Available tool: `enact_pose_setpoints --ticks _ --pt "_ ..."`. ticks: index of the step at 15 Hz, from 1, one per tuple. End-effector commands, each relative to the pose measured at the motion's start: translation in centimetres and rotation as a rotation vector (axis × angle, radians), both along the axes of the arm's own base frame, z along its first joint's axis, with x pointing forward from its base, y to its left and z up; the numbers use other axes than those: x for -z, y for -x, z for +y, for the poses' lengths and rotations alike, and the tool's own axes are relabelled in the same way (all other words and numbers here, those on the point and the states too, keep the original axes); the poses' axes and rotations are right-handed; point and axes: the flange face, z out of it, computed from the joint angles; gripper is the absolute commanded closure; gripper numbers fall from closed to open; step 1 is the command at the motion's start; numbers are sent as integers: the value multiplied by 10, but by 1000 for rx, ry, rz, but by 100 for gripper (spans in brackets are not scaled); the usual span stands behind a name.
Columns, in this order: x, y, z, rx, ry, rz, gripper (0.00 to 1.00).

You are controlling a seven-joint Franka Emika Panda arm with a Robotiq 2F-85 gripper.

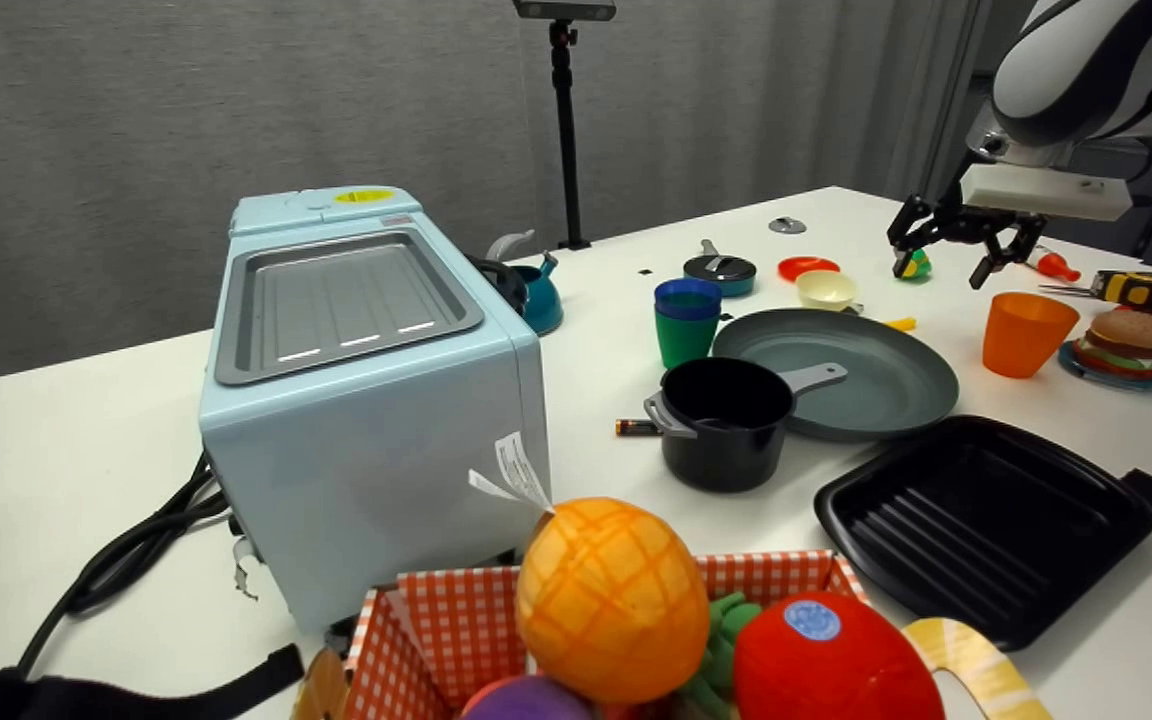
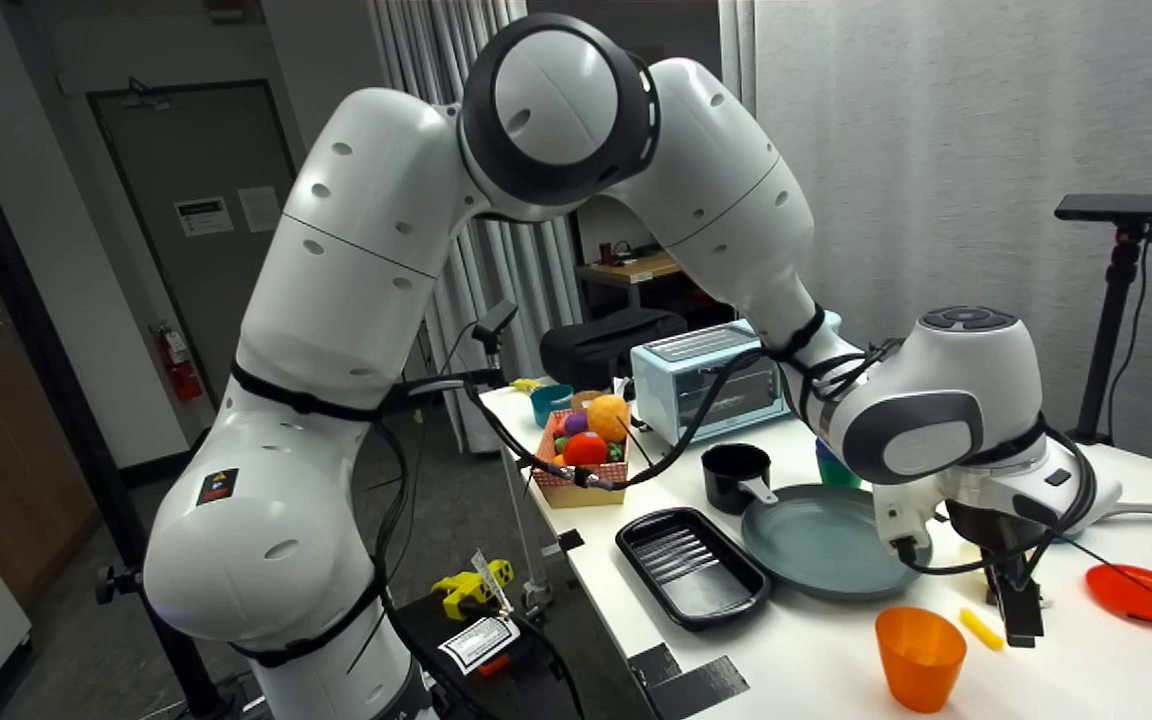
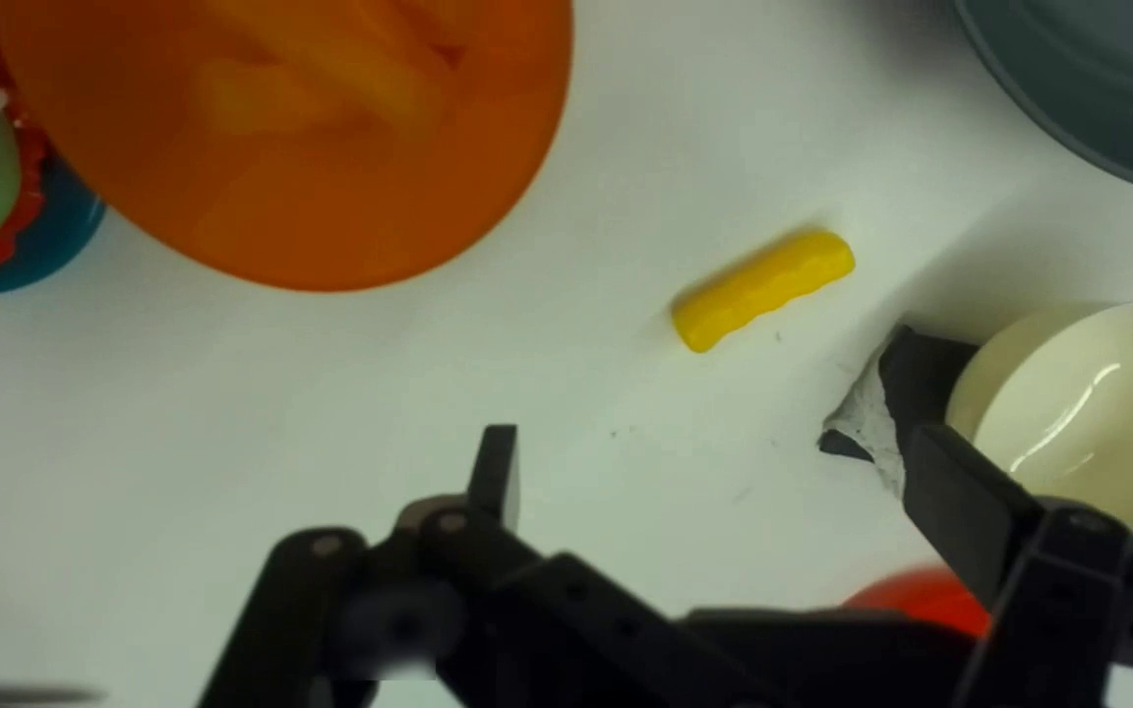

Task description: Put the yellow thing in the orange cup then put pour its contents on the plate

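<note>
The yellow thing (image 3: 763, 291) is a short ridged stick lying on the white table. It also shows in both exterior views (image 1: 902, 324) (image 2: 981, 629). The orange cup (image 1: 1028, 335) stands upright beside it; in the wrist view the cup (image 3: 330, 216) shows faint yellowish shapes inside. The dark grey plate (image 1: 891, 395) lies flat on the yellow thing's other side, with its edge in the wrist view (image 3: 1117, 98). My gripper (image 3: 714, 442) is open and empty above the table. In the wrist view its fingertips are below the yellow thing, apart from it. The gripper (image 1: 941, 270) also shows in an exterior view.
A cream bowl (image 3: 1098, 413) and a red lid (image 1: 808, 268) are near the gripper. A toy burger (image 1: 1126, 345) stands beside the orange cup. A black pot (image 1: 726, 430), stacked cups (image 1: 686, 335) and a black ridged tray (image 1: 986, 520) surround the plate.
</note>
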Motion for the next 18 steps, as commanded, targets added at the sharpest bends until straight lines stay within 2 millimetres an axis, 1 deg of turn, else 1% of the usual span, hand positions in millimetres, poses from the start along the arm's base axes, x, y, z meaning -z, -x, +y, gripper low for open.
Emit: enact_pose_setpoints --ticks 1,5,12,18 --pt "14 -8 -3 -29 6 -6 0" --pt "23 -14 1 -44 11 -1 0" --pt "47 -18 18 -65 -2 18 0" --pt "59 -23 27 -80 4 30 0"
